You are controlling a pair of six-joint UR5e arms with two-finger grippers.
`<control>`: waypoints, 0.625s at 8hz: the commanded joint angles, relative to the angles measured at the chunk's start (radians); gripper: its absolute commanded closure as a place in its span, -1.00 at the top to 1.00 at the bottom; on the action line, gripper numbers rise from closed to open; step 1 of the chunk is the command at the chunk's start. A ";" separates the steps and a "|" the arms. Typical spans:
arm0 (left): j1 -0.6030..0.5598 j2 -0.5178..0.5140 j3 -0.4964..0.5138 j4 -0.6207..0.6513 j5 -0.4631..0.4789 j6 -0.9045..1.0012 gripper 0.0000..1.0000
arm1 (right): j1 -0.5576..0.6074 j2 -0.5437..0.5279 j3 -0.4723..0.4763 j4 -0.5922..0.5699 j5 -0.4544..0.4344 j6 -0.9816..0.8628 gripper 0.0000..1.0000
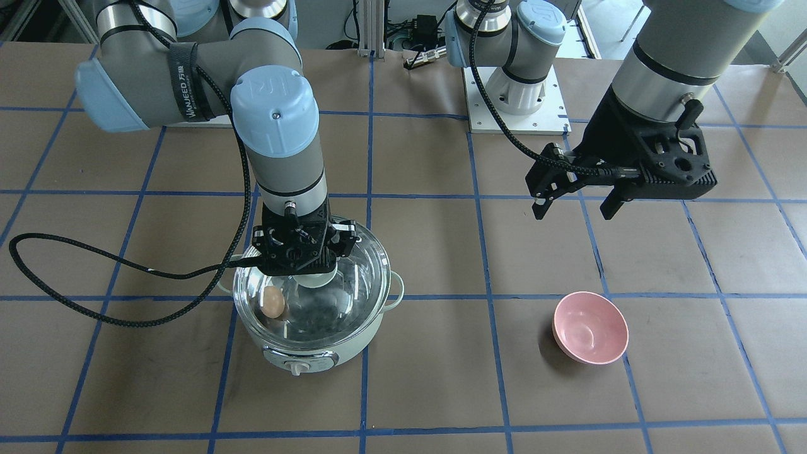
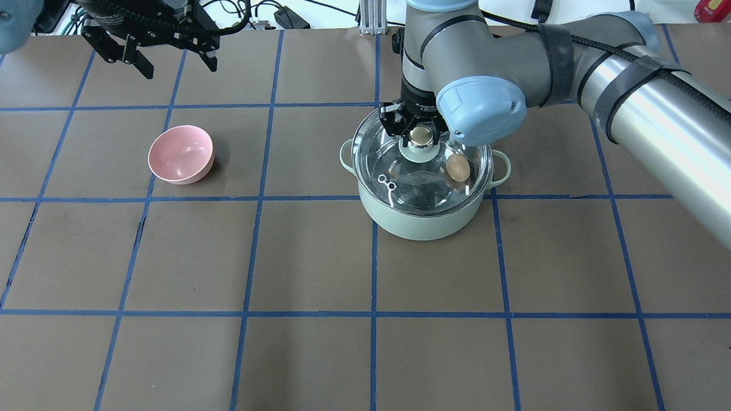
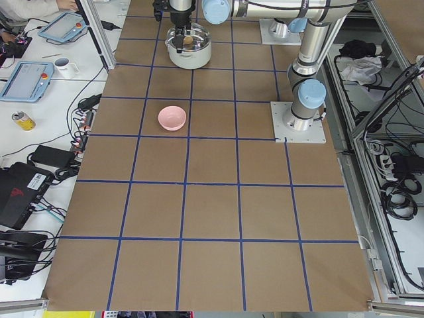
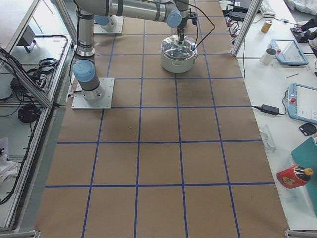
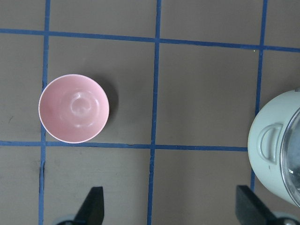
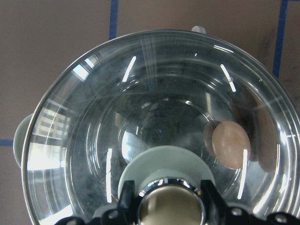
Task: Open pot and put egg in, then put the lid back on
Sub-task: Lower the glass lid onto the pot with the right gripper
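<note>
The mint-green pot (image 2: 419, 222) stands on the table with the glass lid (image 2: 427, 183) seated on its rim. The tan egg (image 2: 458, 168) lies inside, seen through the glass, and also shows in the right wrist view (image 6: 230, 144) and the front view (image 1: 273, 302). My right gripper (image 2: 421, 133) hangs straight down over the lid, its fingers (image 6: 213, 199) closed against both sides of the brass knob (image 6: 171, 208). My left gripper (image 1: 570, 202) is open and empty, held high above the table, well away from the pot.
A pink bowl (image 2: 180, 154) stands empty to the pot's left, below my left gripper; it also shows in the left wrist view (image 5: 74, 108). The pot's side handle (image 5: 269, 143) shows at that view's right edge. Brown paper with blue tape lines covers the table.
</note>
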 commanded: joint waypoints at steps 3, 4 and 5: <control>0.000 0.000 0.000 0.002 0.000 0.000 1.00 | -0.001 -0.011 0.011 0.003 -0.003 -0.009 -0.98; 0.000 0.000 0.001 0.002 0.000 0.000 1.00 | 0.000 -0.009 0.011 0.003 -0.003 -0.011 -0.98; 0.000 0.000 0.001 0.002 0.000 0.000 1.00 | -0.005 -0.012 0.011 0.004 -0.008 -0.011 -0.98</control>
